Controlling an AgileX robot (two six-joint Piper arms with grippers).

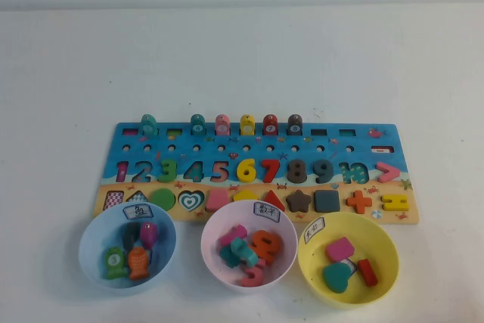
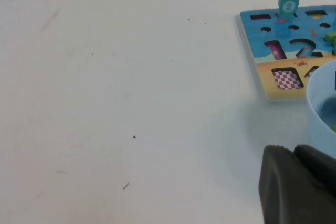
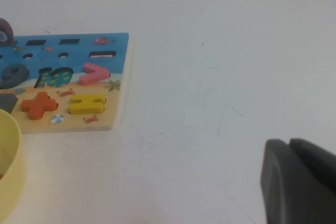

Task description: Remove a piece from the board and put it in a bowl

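On board's (image 1: 257,149) right end, yellow equals-sign piece (image 1: 395,203) sits beside orange plus sign (image 1: 358,201), behind yellow bowl (image 1: 348,258). Right gripper (image 3: 299,182) parked right of board, left gripper (image 2: 296,184) by light blue bowl (image 1: 127,249); both fingers' opening hard to tell, nothing visibly held. Come straight down, pinch across bars.

The piece (image 3: 87,104) sits in the board (image 3: 116,85); the right gripper (image 3: 296,182) hangs well apart.

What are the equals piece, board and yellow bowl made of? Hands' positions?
Equals piece: likely painted wood, matte, thick cut edge. Board: printed wood, pale edge. Yellow bowl: smooth plastic, slight sheen. Left hand and right hand parked off the board, fingers together.
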